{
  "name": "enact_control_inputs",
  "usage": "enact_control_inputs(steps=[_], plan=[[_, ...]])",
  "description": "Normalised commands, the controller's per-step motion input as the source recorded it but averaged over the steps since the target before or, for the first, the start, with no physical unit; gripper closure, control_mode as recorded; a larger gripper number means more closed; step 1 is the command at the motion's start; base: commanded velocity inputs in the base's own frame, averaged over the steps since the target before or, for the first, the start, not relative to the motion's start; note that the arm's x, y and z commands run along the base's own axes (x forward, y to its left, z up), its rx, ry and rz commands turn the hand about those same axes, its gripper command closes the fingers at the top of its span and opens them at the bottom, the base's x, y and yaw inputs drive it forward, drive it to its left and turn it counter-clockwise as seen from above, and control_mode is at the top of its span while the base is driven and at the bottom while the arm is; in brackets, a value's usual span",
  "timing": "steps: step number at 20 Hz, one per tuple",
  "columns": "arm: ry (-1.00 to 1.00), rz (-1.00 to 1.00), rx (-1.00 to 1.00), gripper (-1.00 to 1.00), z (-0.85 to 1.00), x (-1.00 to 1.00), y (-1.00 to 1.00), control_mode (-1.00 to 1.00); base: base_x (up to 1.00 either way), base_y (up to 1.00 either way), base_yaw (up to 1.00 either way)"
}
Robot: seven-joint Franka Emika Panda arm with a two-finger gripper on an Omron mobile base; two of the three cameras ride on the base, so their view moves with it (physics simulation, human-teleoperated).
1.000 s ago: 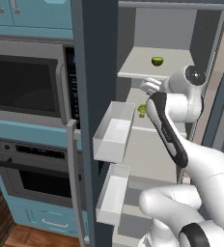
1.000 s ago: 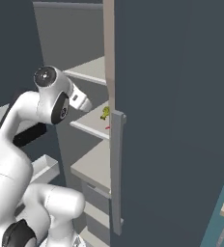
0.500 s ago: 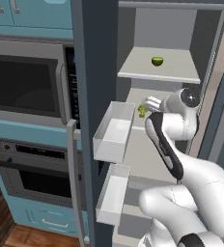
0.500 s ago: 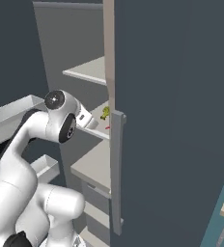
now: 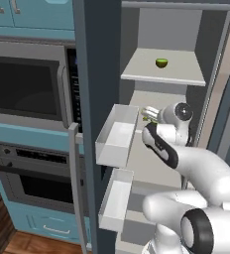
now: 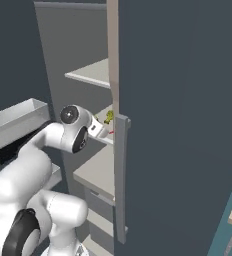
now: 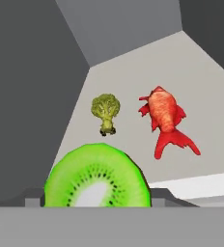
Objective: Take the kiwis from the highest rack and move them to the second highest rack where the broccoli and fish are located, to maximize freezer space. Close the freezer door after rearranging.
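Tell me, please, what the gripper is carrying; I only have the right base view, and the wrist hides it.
Observer: In the hand view, a kiwi half sits in the gripper, with its cut face toward the camera.
Operator: Thank you. How do the broccoli and fish lie ahead of it? I can barely make them out.
Observer: In the hand view, the broccoli lies left of the fish. They are apart, both on the second highest rack.
Operator: Is anything left on the top shelf?
Observer: Yes. The left base view shows a second kiwi lying on the highest rack.
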Motion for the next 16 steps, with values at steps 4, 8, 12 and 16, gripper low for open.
enact_control_inputs(steps=[4,8,12,16], plan=[[0.01,0.00,0.00,1.00,-0.02,0.56,0.00,-1.00,0.00,0.00,0.00],[0.16,0.00,0.00,1.00,-0.04,0.51,0.00,-1.00,0.00,0.00,0.00],[0.17,0.00,0.00,1.00,-0.14,0.53,0.00,-1.00,0.00,0.00,0.00],[0.03,0.00,0.00,1.00,-0.16,0.51,0.00,-1.00,0.00,0.00,0.00]])
